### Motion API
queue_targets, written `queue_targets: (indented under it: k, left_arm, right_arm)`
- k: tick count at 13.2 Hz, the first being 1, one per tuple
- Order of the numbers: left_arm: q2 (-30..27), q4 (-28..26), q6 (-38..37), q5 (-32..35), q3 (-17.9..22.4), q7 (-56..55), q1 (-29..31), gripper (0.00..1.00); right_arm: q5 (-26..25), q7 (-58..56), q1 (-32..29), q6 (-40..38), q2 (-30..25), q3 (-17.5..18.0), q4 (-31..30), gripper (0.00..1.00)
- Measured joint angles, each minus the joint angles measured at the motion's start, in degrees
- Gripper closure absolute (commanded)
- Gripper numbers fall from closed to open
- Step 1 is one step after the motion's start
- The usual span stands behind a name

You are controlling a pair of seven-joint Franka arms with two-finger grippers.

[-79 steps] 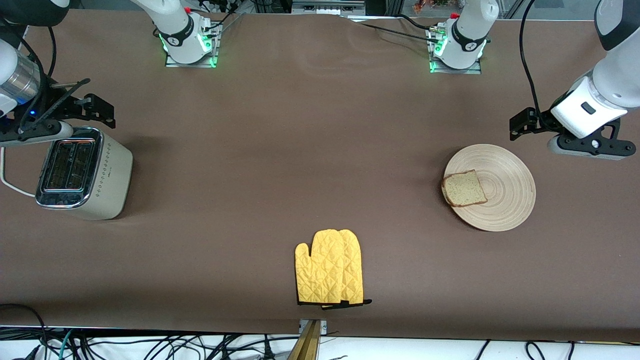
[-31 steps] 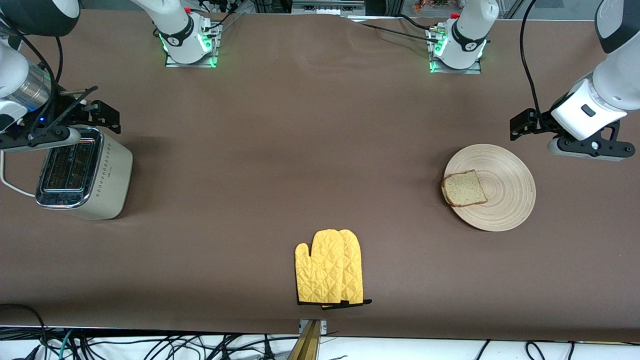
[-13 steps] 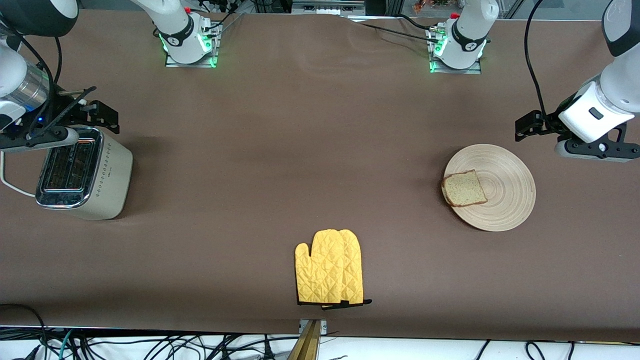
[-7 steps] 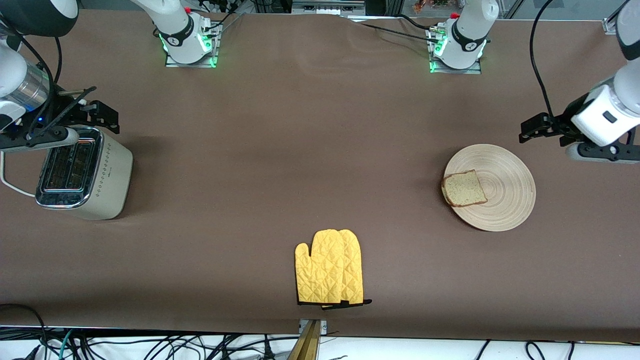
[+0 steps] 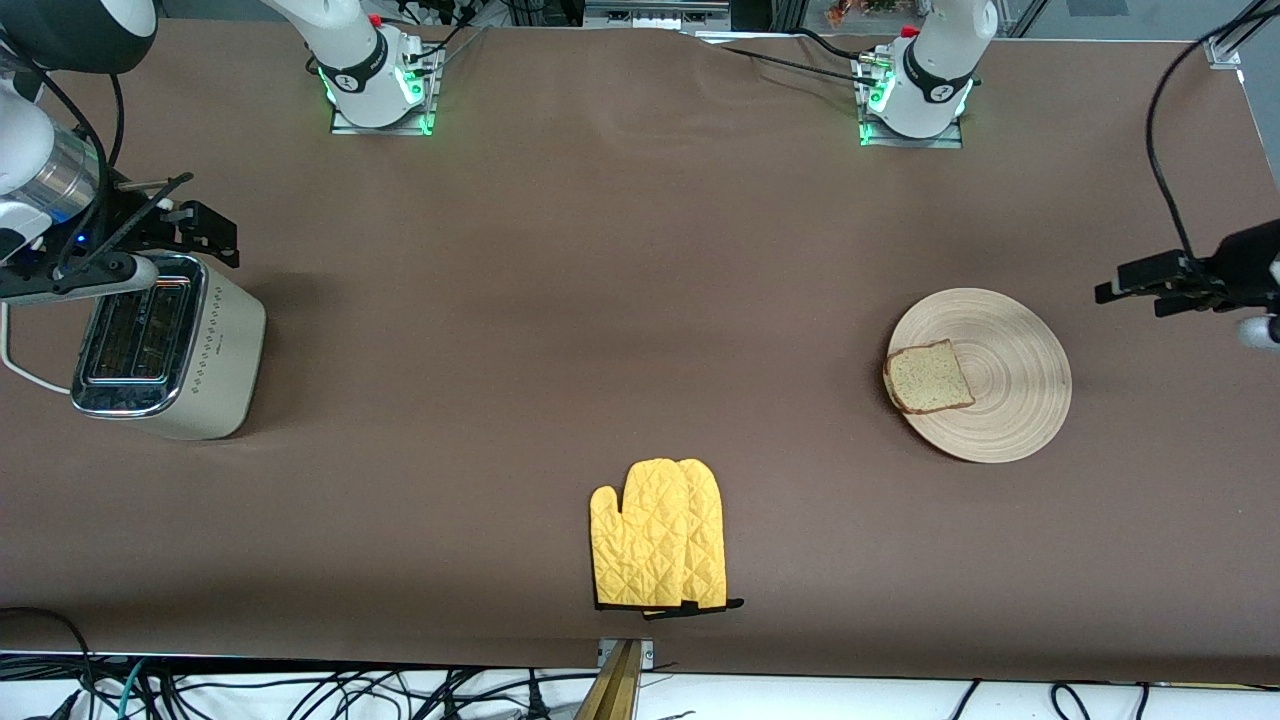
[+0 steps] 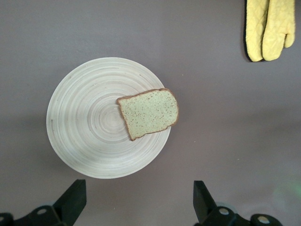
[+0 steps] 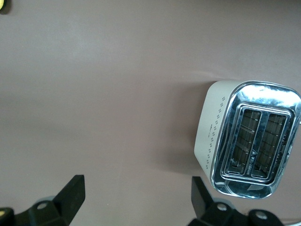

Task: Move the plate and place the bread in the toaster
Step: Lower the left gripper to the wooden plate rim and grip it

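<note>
The pale wood plate (image 5: 1010, 400) lies toward the left arm's end of the table. The bread (image 5: 928, 377) slice rests on its rim on the side toward the table's middle. My left gripper (image 5: 1150, 282) hangs open and empty over bare table beside the plate. In the left wrist view the plate (image 6: 84, 127) and bread (image 6: 149, 113) lie ahead of that gripper (image 6: 138, 202). The cream toaster (image 5: 165, 345) stands at the right arm's end, both slots empty. My right gripper (image 5: 190, 228) is open and empty, up beside the toaster (image 7: 249, 136), as the right wrist view (image 7: 136, 200) shows.
A yellow quilted oven mitt (image 5: 658, 535) lies near the table's front edge at the middle; it also shows in the left wrist view (image 6: 269, 28). The toaster's white cord (image 5: 20, 370) runs off the table's end. The brown table (image 5: 600, 300) lies bare between toaster and plate.
My left gripper has drawn away from the plate toward the left arm's end of the table, staying open. The right arm has barely moved. Plate, bread and toaster are unmoved.
</note>
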Motion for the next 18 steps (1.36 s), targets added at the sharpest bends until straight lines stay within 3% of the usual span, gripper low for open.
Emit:
queue_targets:
  k: [5,8,11,17,18]
  left_arm:
    - [14.8,-0.2,-0.2,-12.1,0.2,24.2,15.8,0.0]
    - [25.1,0.0,-0.2,-17.2,0.1,34.3,21.9,0.0]
    - [31.3,0.5,-0.2,-20.6,-0.3,36.4,22.9,0.0]
    - [37.3,1.1,0.4,-25.9,-1.0,32.7,18.8,0.06]
    - [37.7,1.4,0.4,-25.9,-1.0,31.5,18.8,0.18]
  right_arm:
    - [0.0,0.0,0.0,0.0,0.0,0.0,0.0,0.0]
    - [0.0,0.0,0.0,0.0,0.0,0.0,-0.1,0.0]
    - [0.0,0.0,0.0,0.0,0.0,0.0,-0.1,0.0]
    - [0.0,0.0,0.0,0.0,0.0,0.0,-0.1,0.0]
    - [0.0,0.0,0.0,0.0,0.0,0.0,-0.1,0.0]
